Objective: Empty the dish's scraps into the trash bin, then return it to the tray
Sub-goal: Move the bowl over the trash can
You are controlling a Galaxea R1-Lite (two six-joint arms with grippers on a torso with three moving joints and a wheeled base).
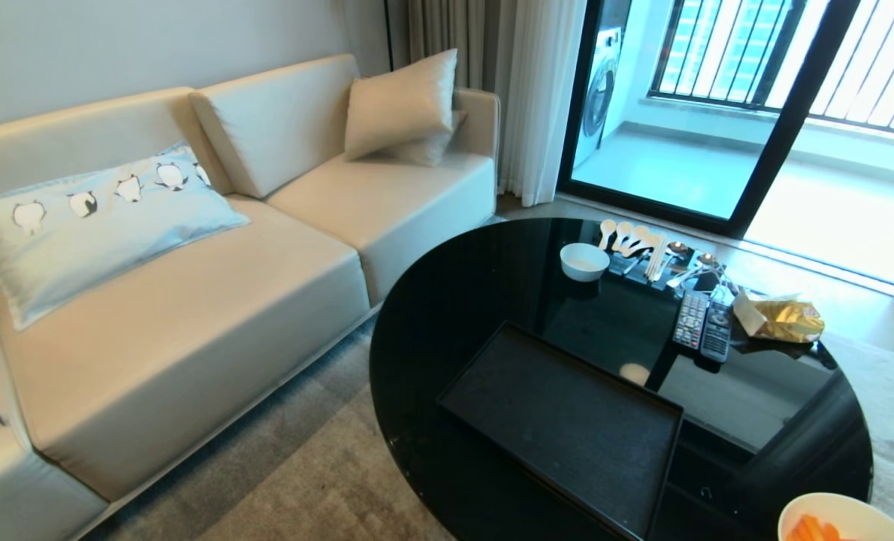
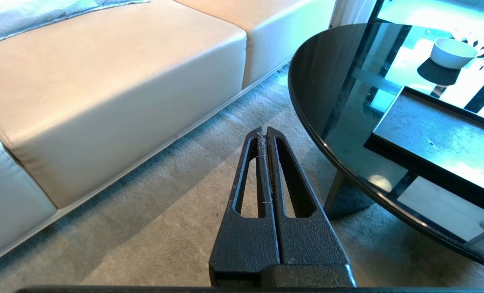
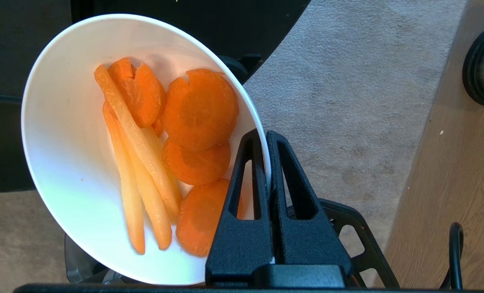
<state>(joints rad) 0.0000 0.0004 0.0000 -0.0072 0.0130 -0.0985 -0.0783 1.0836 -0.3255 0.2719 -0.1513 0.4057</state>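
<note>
Textured black gripper [image 3: 266, 136] with slotted triangular fingers [image 3: 248, 179]

Left gripper [image 2: 265, 132] fingers together above carpet [image 2: 164, 211]

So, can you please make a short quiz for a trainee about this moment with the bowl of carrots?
1. True or false: the right gripper is shut on the rim of the dish.
2. Where is the tray now?
A. on the sofa
B. on the round black table, with nothing on it
C. on the carpet
3. Fill in: the scraps in the dish are orange ____ slices and pale strips.

Key:
1. True; its fingers pinch the rim, one inside and one outside.
2. B
3. carrot

The left gripper hangs shut over the carpet, beside the table.
</note>
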